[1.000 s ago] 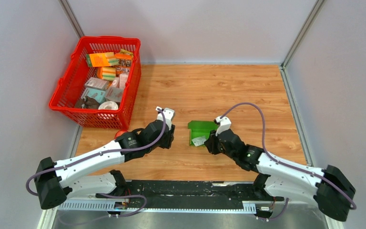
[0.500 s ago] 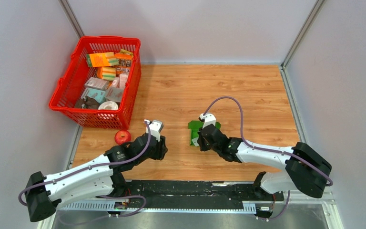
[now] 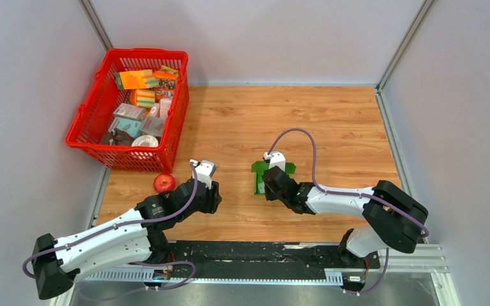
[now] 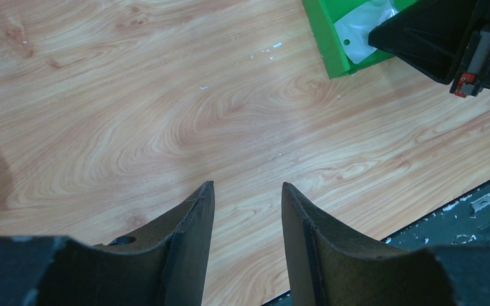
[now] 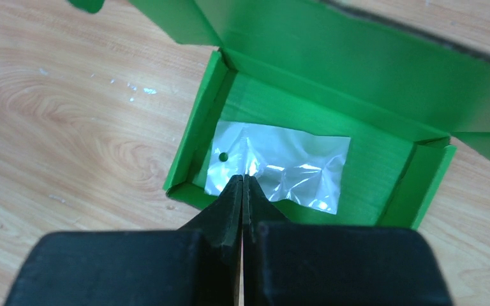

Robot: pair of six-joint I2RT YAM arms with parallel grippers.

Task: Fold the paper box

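Right wrist view: the right hand [image 5: 243, 182] is clenched tight, its tips on a clear bag [image 5: 296, 162] inside the open green box [image 5: 306, 108]. The box sits mid-table, nearer the near edge. The left hand [image 4: 247, 186] is released above the bare table [image 4: 134, 95].

Green paper box [image 5: 332, 89], lid open, mid-table

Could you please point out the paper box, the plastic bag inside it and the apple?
paper box [image 5: 381, 164]: right wrist view, on its bare inner floor.
plastic bag [image 5: 293, 160]: right wrist view, on its shiny middle.
apple [image 3: 164, 183]: top external view, on its red top.
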